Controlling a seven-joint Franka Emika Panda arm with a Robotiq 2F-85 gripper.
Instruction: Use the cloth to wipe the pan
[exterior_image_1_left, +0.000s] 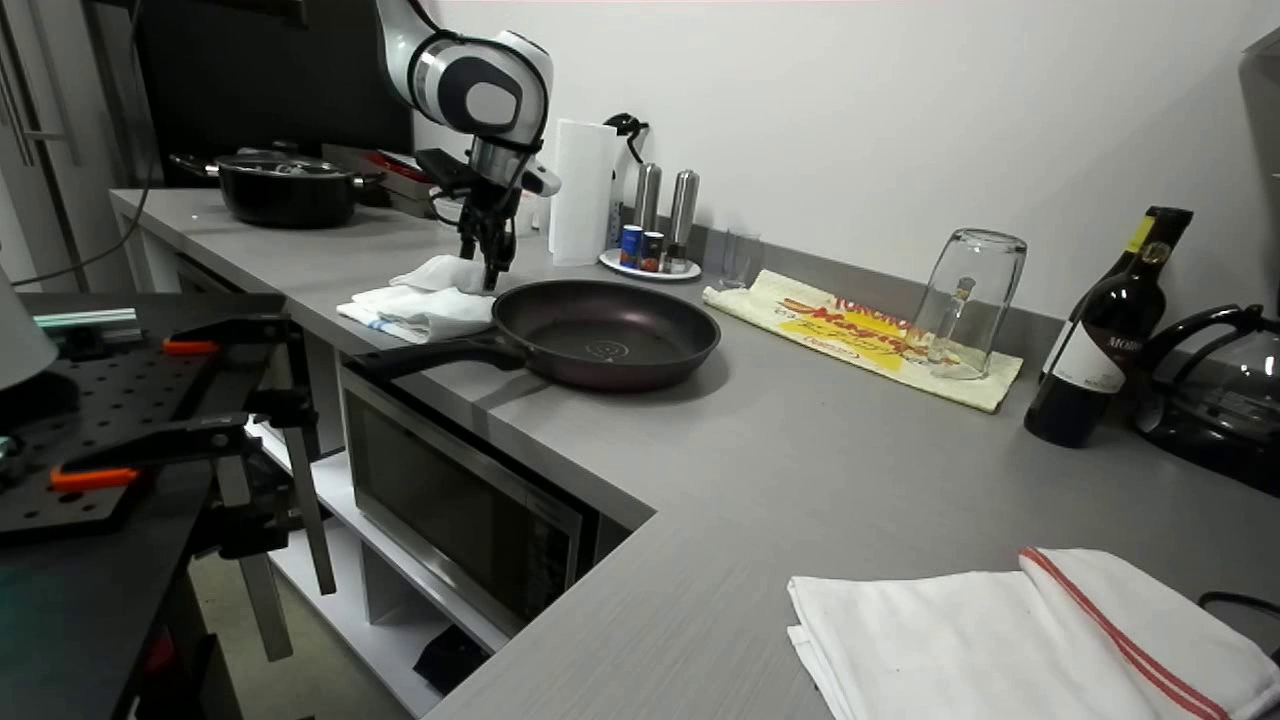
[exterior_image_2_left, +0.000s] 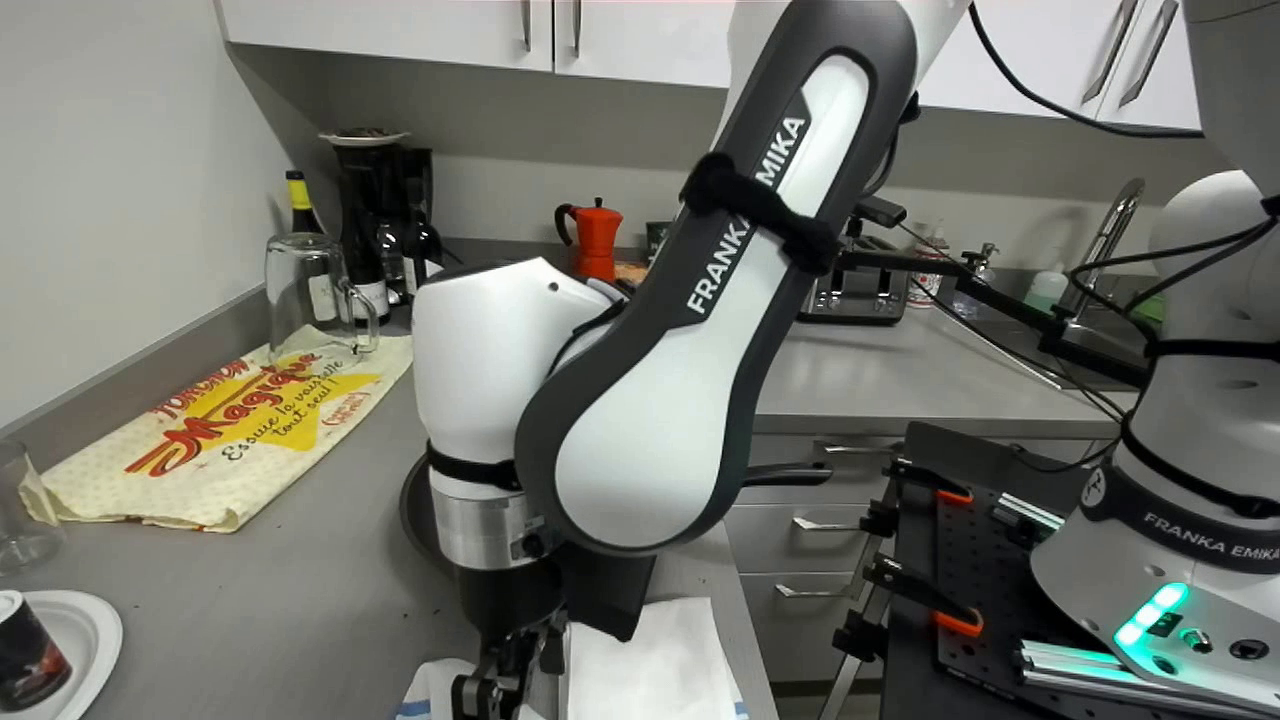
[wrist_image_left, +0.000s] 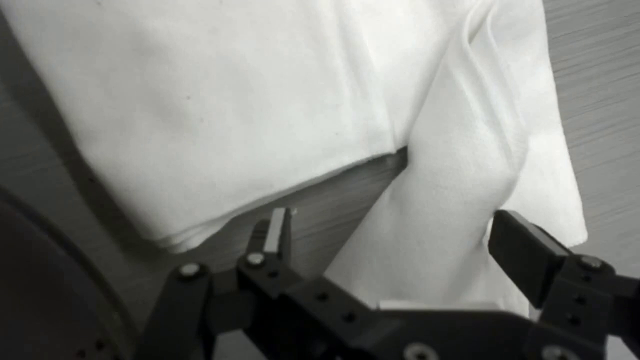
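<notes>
A white cloth with a blue stripe lies crumpled on the counter beside the pan, seen in an exterior view (exterior_image_1_left: 425, 312), in an exterior view (exterior_image_2_left: 655, 660) and in the wrist view (wrist_image_left: 240, 110). A dark frying pan (exterior_image_1_left: 605, 345) sits upright next to it, its handle pointing over the counter's front edge. The arm mostly hides the pan in an exterior view (exterior_image_2_left: 418, 515); its rim edge shows in the wrist view (wrist_image_left: 40, 280). My gripper (wrist_image_left: 390, 232) points down at the cloth, its fingers wide apart with a raised cloth fold between them. It also shows in an exterior view (exterior_image_1_left: 481, 268).
A white plate (exterior_image_1_left: 610, 262) with cans and shakers, a paper towel roll (exterior_image_1_left: 583, 195) and a glass (exterior_image_1_left: 740, 258) stand along the wall. A yellow printed towel (exterior_image_1_left: 810, 325) bears an upturned glass mug (exterior_image_1_left: 970, 300). A red-striped white cloth (exterior_image_1_left: 960, 640) lies at the near corner. A black pot (exterior_image_1_left: 290, 190) stands beyond.
</notes>
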